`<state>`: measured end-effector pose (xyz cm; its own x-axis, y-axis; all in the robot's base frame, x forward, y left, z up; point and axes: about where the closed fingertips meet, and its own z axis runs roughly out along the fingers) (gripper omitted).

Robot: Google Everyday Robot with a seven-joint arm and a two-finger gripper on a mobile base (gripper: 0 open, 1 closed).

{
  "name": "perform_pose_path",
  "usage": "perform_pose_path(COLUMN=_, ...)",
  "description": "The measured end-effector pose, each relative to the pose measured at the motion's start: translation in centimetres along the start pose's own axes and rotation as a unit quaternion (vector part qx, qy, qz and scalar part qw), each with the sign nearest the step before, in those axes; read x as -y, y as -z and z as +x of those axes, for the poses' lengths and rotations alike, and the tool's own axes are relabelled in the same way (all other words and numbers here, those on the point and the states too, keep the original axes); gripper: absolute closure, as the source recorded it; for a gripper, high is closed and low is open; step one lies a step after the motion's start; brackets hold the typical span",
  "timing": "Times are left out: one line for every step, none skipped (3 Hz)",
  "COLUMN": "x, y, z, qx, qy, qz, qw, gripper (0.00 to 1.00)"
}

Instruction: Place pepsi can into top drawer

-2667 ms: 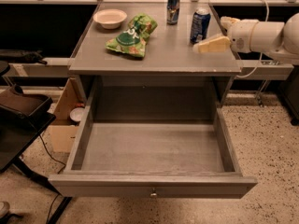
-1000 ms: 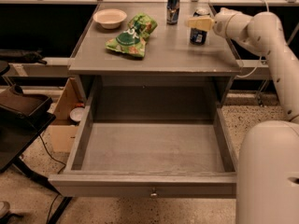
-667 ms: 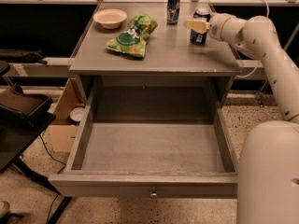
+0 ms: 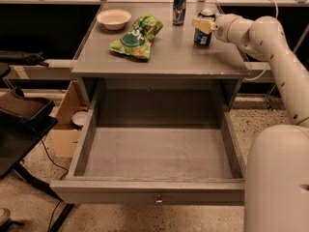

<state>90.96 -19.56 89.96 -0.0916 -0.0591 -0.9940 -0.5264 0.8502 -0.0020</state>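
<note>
The pepsi can [image 4: 202, 35] is a dark blue can with a silver top, standing upright at the back right of the grey table top [image 4: 164, 57]. My gripper [image 4: 203, 24] reaches in from the right on the white arm [image 4: 263, 37] and sits against the can's upper part, covering part of it. The can still rests on the table. The top drawer [image 4: 96, 129] is pulled fully out below the table top. Its inside is bare, and its flat grey front has a small round knob [image 4: 158, 200] at the centre.
A taller, slimmer blue-and-silver can [image 4: 179, 7] stands at the back, left of the pepsi can. A green chip bag [image 4: 136, 36] and a pale bowl [image 4: 114, 18] lie on the left half. A cardboard box [image 4: 67, 120] sits on the floor to the left.
My gripper has moved left and slightly back from the table's right edge to the pepsi can, and has barely shifted over the last second. The can and drawer have not moved.
</note>
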Motion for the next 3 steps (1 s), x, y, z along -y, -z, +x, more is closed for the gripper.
perform_pose_path(x=0.0, y=0.0, z=0.0, qx=0.0, qy=0.0, qz=0.0, qw=1.0, gripper=0.95)
perform_pose_path(x=-2.2, y=3.6, z=-4.0, qx=0.031, qy=0.018, qz=-0.032, qw=0.9988, gripper=1.0)
perform_pose_path(x=-4.7, y=9.8, z=-6.4, qx=0.057, qy=0.026, qz=-0.064, qw=0.996, gripper=1.0)
